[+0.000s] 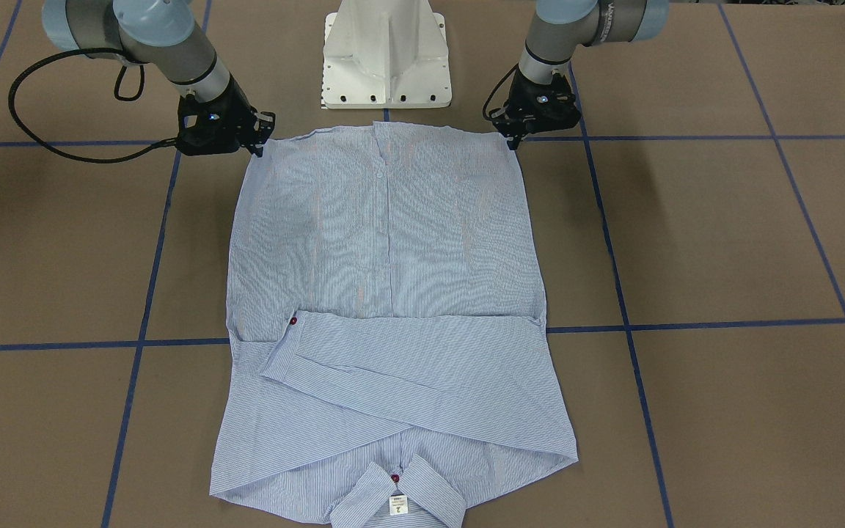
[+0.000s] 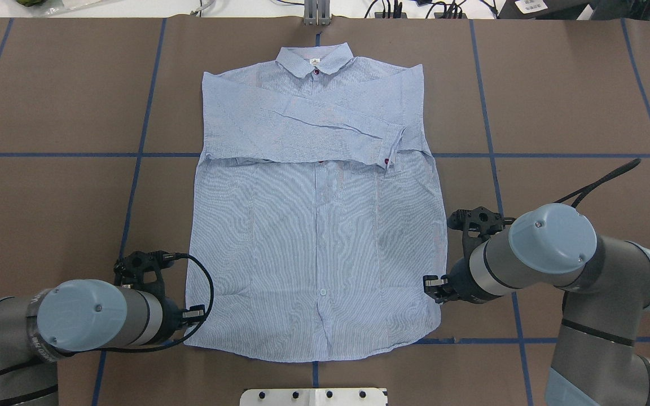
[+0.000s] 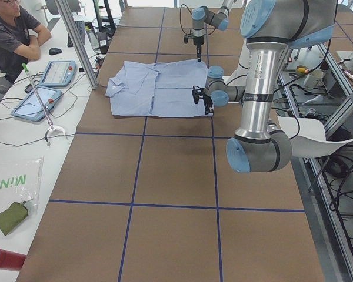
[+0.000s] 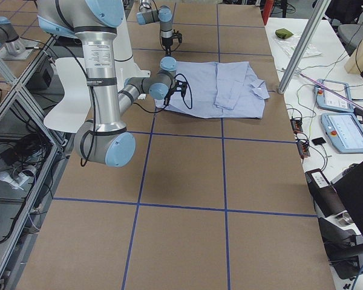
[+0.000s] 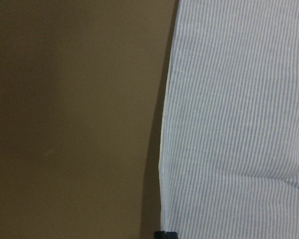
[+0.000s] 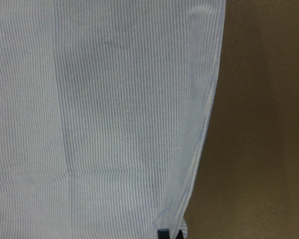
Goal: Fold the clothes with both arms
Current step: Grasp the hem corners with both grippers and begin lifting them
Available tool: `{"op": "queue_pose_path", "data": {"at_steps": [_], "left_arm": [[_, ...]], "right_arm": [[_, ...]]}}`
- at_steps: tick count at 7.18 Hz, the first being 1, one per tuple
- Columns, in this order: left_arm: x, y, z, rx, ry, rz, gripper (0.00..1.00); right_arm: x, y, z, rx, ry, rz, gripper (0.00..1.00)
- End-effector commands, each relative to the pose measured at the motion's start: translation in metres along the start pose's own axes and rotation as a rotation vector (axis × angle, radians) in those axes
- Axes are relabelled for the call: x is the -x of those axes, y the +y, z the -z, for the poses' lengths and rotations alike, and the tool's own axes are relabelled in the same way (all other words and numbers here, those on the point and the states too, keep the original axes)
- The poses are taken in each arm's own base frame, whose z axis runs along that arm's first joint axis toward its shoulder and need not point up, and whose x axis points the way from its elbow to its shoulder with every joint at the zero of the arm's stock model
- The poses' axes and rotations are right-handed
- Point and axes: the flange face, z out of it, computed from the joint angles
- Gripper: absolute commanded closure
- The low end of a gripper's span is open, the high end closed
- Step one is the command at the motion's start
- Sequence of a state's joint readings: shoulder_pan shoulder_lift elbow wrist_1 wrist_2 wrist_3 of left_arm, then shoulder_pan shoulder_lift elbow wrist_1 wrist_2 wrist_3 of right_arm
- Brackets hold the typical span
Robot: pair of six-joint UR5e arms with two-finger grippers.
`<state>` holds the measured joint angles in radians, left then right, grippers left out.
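Observation:
The light blue striped shirt (image 1: 386, 242) (image 2: 313, 237) lies flat on the brown table, collar at the far side. Both sleeves are folded across the chest. My left gripper (image 2: 194, 312) (image 1: 513, 141) is at the hem corner on my left. Its jaws are closed on the shirt's edge (image 5: 164, 149), and only a dark fingertip shows in the left wrist view. My right gripper (image 2: 430, 283) (image 1: 257, 149) is at the opposite hem corner. It is closed on the shirt's edge (image 6: 209, 124) as well. Both hem corners stay low, near the table.
The white pedestal base (image 1: 386, 59) stands just behind the hem. Blue tape lines (image 2: 139, 155) grid the brown table. In the exterior left view a seated person (image 3: 12, 35) and tablets (image 3: 38, 103) are at a side bench beyond the collar end.

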<state>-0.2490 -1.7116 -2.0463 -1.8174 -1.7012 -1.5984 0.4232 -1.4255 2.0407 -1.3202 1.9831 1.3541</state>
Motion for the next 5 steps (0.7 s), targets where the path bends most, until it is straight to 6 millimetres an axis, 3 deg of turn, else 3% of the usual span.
{"op": "queue_pose_path", "data": {"at_steps": [1,2,5], "left_arm": [[-0.001,0.002,0.022,0.001,-0.008,0.0,1.0],[-0.005,0.006,0.051,0.004,-0.017,-0.007,1.0],[-0.014,0.024,0.117,0.081,0.005,-0.018,1.0]], "right_arm": [[0.004,0.004,0.018,0.016,-0.031,0.006,1.0],[0.001,0.001,0.036,0.045,-0.061,-0.005,1.0],[0.008,0.027,0.072,0.168,-0.144,0.025,1.0]]}}
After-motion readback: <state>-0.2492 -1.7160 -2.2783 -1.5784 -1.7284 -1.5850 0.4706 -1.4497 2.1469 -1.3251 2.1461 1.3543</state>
